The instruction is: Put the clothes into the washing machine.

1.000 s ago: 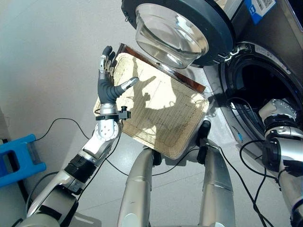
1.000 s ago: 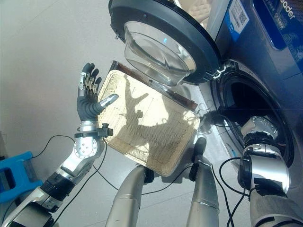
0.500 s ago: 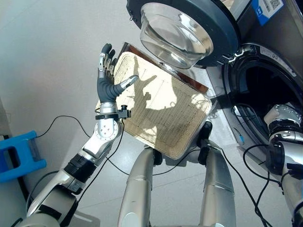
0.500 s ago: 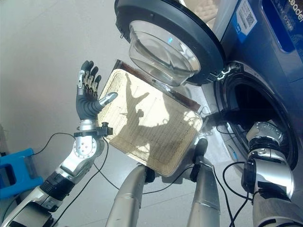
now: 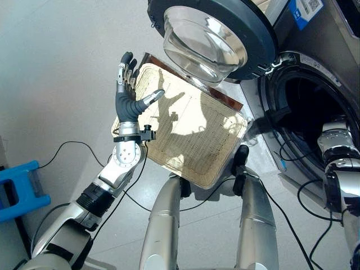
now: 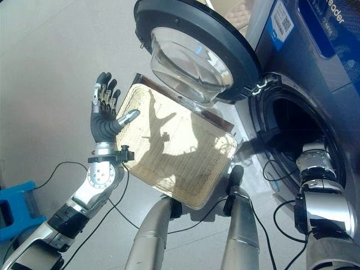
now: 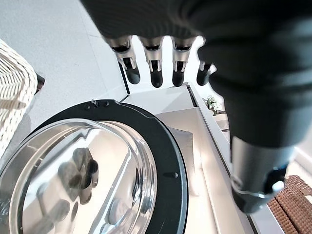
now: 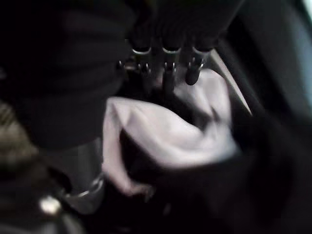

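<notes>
A: What is the biggest thing in view?

B: The washing machine [image 6: 315, 84] fills the 1 to 3 o'clock area of the head views. Its round door [image 5: 211, 36] with a glass bowl window stands swung open at 12 o'clock, and the dark drum opening [image 6: 292, 132] sits at 3 o'clock.

A: And the basket?

B: A flat woven wicker basket [image 5: 185, 132] lies on the floor at centre, just below the door.

A: Where are the clothes?

B: A pale cloth [image 8: 165, 141] lies in the dark drum, past the right robot hand [image 8: 165, 73]. That hand's fingers point straight towards the cloth, holding nothing.

A: The other arm?

B: The left robot hand [image 5: 128, 93] is raised at 10 o'clock beside the basket, fingers spread, empty.
</notes>
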Robot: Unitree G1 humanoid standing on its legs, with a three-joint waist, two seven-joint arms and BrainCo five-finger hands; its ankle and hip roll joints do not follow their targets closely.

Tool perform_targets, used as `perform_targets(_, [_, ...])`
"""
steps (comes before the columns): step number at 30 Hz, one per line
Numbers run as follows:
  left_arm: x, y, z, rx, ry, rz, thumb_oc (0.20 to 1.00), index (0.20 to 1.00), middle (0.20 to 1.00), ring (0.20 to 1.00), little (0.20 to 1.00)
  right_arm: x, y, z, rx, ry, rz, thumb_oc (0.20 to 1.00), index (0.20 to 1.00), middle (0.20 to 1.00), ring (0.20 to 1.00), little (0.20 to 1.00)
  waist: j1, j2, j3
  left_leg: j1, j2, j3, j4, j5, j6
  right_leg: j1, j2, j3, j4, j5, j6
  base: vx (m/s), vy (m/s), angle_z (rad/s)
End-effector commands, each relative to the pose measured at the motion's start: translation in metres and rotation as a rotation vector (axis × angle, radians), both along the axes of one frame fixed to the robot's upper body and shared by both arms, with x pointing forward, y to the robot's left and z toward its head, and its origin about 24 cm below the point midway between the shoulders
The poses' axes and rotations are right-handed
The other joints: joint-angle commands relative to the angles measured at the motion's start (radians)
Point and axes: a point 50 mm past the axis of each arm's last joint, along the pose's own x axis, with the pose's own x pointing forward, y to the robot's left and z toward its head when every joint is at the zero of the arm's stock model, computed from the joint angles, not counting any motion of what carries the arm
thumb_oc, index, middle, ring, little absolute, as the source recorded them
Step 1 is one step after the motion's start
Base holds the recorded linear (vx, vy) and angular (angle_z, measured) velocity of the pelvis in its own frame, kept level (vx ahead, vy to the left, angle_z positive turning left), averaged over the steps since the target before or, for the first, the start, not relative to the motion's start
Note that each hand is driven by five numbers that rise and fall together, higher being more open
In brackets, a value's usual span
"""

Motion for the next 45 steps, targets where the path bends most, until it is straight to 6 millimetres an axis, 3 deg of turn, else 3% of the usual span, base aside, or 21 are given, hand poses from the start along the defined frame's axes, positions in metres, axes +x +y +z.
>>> perform_targets(1, [-0.008,-0.005,0.011,-0.071,-0.104,-0.029,1.0,1.0,1.0,1.0,1.0,-0.024,-0.025,0.032,-0.256,0.336,-0.156,1.0,1.0,1.0,1.0,1.0,0.027,0.023,-0.019,0.062,-0.007,0.03,0.035,-0.142,-0.072,0.03,0.023,-0.086,0.096,-0.091,0.056,0.08,0.018,0.0])
perform_targets(5, [-0.011,-0.007,0.004,-0.063,-0.099,-0.041,1.0,1.0,1.0,1.0,1.0,-0.026,-0.018,0.014,-0.261,0.507,-0.204,1.0,1.0,1.0,1.0,1.0,0.037,0.033,-0.019,0.09,-0.013,0.013,0.04,-0.167,-0.074,0.058,0.024,-0.073,0.104,-0.115,0.068,0.06,0.019,0.04])
perform_targets(7, [-0.011,-0.008,0.004,-0.064,-0.106,-0.046,1.0,1.0,1.0,1.0,1.0,-0.024,-0.014,0.01,-0.261,0.537,-0.2,1.0,1.0,1.0,1.0,1.0,0.041,0.038,-0.019,0.081,-0.012,0.024,0.033,-0.149,-0.065,0.053,0.018,-0.09,0.095,-0.101,0.056,-0.03,0.033,0.09])
perform_targets(11, [-0.012,-0.009,-0.001,-0.058,-0.1,-0.048,1.0,1.0,1.0,1.0,1.0,-0.024,-0.012,0.003,-0.273,0.541,-0.196,1.0,1.0,1.0,1.0,1.0,0.044,0.046,-0.019,0.102,-0.016,0.011,0.039,-0.171,-0.07,0.073,0.017,-0.075,0.105,-0.124,0.067,0.05,0.035,0.04])
perform_targets(22, [-0.01,-0.008,-0.005,-0.054,-0.073,-0.046,1.0,1.0,1.0,1.0,1.0,-0.02,-0.002,0.007,-0.475,0.544,-0.26,1.0,1.0,1.0,1.0,1.0,0.041,0.038,-0.019,0.095,-0.018,0.016,0.044,-0.162,-0.056,0.07,0.021,-0.085,0.105,-0.111,0.056,0.0,0.012,0.02])
perform_targets(29, [-0.008,-0.006,-0.013,-0.062,-0.059,-0.024,1.0,1.0,1.0,1.0,1.0,-0.006,0.026,-0.008,-0.643,0.576,-0.181,1.0,1.0,1.0,1.0,1.0,0.032,0.031,-0.019,0.109,-0.017,0.023,0.03,-0.159,-0.053,0.084,0.032,-0.081,0.088,-0.109,0.055,0.0,0.005,0.0])
perform_targets(32, [-0.008,-0.006,-0.018,-0.068,-0.05,-0.018,1.0,1.0,1.0,1.0,1.0,-0.004,0.039,-0.02,-0.726,0.621,-0.156,1.0,1.0,1.0,1.0,1.0,0.028,0.031,-0.019,0.117,-0.016,0.026,0.025,-0.159,-0.052,0.089,0.034,-0.08,0.087,-0.109,0.055,0.02,0.012,0.0])
perform_targets(33, [-0.008,-0.007,-0.023,-0.068,-0.039,-0.016,1.0,1.0,1.0,1.0,1.0,-0.004,0.049,-0.031,-0.787,0.659,-0.141,1.0,1.0,1.0,1.0,1.0,0.025,0.032,-0.019,0.14,-0.02,0.018,0.025,-0.181,-0.059,0.108,0.035,-0.067,0.094,-0.131,0.069,0.0,0.0,0.0])
perform_targets(34, [-0.008,-0.007,-0.021,-0.069,-0.048,-0.015,1.0,1.0,1.0,1.0,1.0,-0.003,0.05,-0.029,-0.787,0.651,-0.144,1.0,1.0,1.0,1.0,1.0,0.025,0.032,-0.019,0.122,-0.018,0.028,0.018,-0.158,-0.051,0.093,0.034,-0.08,0.085,-0.111,0.056,0.0,0.0,0.0])
perform_targets(39, [-0.006,-0.008,-0.027,-0.072,-0.042,-0.008,1.0,1.0,1.0,1.0,1.0,0.003,0.067,-0.038,-0.935,0.706,-0.078,1.0,1.0,1.0,1.0,1.0,0.024,0.034,-0.019,0.119,-0.021,0.027,0.012,-0.152,-0.051,0.092,0.036,-0.079,0.074,-0.105,0.057,-0.02,0.008,0.02])
perform_targets(45, [-0.007,-0.008,-0.042,-0.059,-0.004,0.017,1.0,1.0,1.0,1.0,1.0,-0.001,0.094,-0.072,-1.066,0.827,0.028,1.0,1.0,1.0,1.0,1.0,0.016,0.026,-0.019,0.143,-0.023,0.025,0.008,-0.172,-0.059,0.115,0.04,-0.067,0.073,-0.126,0.075,0.03,0.009,0.0])
